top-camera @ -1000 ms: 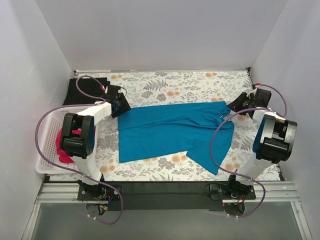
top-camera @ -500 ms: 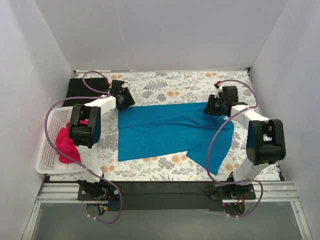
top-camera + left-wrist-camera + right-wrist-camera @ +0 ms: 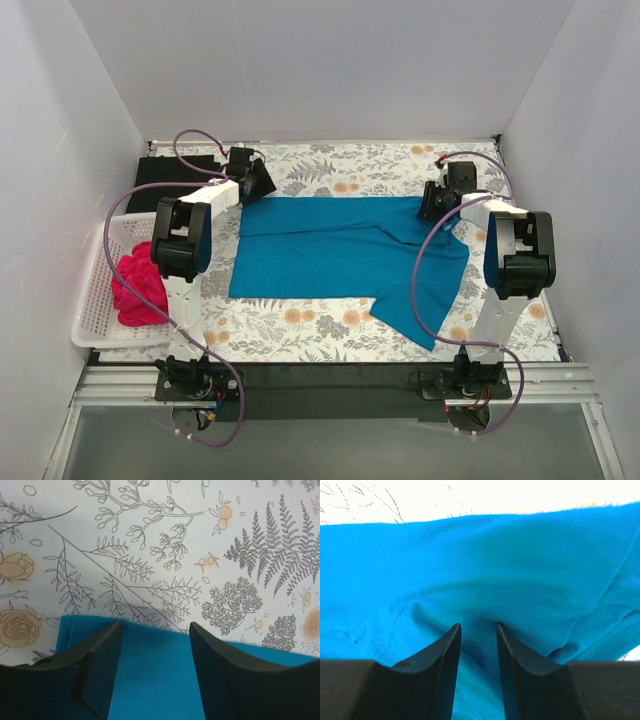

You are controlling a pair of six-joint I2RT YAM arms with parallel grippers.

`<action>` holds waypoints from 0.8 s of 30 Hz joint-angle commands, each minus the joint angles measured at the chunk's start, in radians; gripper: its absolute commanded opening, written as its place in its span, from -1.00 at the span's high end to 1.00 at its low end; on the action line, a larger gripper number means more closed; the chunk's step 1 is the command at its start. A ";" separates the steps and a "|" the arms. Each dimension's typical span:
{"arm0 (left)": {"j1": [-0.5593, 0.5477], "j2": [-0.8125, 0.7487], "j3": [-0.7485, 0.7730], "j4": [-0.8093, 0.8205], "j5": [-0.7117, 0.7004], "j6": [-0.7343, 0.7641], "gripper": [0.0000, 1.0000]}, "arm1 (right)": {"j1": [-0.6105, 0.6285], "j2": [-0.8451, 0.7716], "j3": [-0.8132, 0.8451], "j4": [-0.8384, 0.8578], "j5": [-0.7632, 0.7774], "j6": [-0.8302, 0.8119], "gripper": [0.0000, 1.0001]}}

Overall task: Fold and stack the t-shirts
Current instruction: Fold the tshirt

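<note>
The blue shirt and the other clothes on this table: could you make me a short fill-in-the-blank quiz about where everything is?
1. The spread-out shirt lying on the flowered table cover is ____ in colour.
2. The bunched shirt in the white basket is ____ in colour.
3. The black shirt lies at the table's far ____ corner.

Missing words: blue; pink; left.

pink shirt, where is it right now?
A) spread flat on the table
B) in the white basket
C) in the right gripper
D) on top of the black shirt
B: the magenta-pink shirt lies bunched in the white basket at the left, while the teal shirt is the one spread on the table covering.
</note>
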 commanded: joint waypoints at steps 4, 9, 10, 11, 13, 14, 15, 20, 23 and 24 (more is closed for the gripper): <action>0.000 -0.066 0.013 -0.021 -0.009 0.016 -0.25 | 0.099 -0.133 0.015 -0.019 0.077 -0.120 0.16; -0.013 -0.255 -0.025 -0.010 -0.028 0.036 -0.44 | 0.232 -0.253 -0.090 -0.021 0.101 -0.180 0.16; -0.015 -0.291 -0.048 -0.012 -0.035 0.039 -0.44 | 0.252 -0.276 -0.101 -0.025 0.117 -0.198 0.18; -0.017 -0.367 -0.065 -0.013 -0.043 0.040 -0.44 | 0.268 -0.282 -0.110 -0.028 0.119 -0.203 0.19; -0.023 -0.442 -0.105 -0.019 -0.057 0.031 -0.44 | 0.297 -0.274 -0.113 -0.058 0.110 -0.203 0.23; -0.030 -0.522 -0.158 -0.021 -0.057 0.027 -0.44 | 0.303 -0.267 -0.113 -0.068 0.108 -0.203 0.25; -0.033 -0.559 -0.188 -0.022 -0.061 0.025 -0.44 | 0.312 -0.250 -0.112 -0.079 0.108 -0.206 0.27; -0.050 -0.774 -0.402 -0.024 -0.057 0.040 -0.44 | 0.315 -0.196 -0.095 -0.085 0.124 -0.215 0.42; -0.055 -0.898 -0.545 -0.024 -0.060 0.056 -0.44 | 0.315 -0.167 -0.083 -0.087 0.139 -0.220 0.45; -0.056 -0.924 -0.603 -0.025 -0.066 0.059 -0.44 | 0.312 -0.149 -0.077 -0.088 0.139 -0.224 0.45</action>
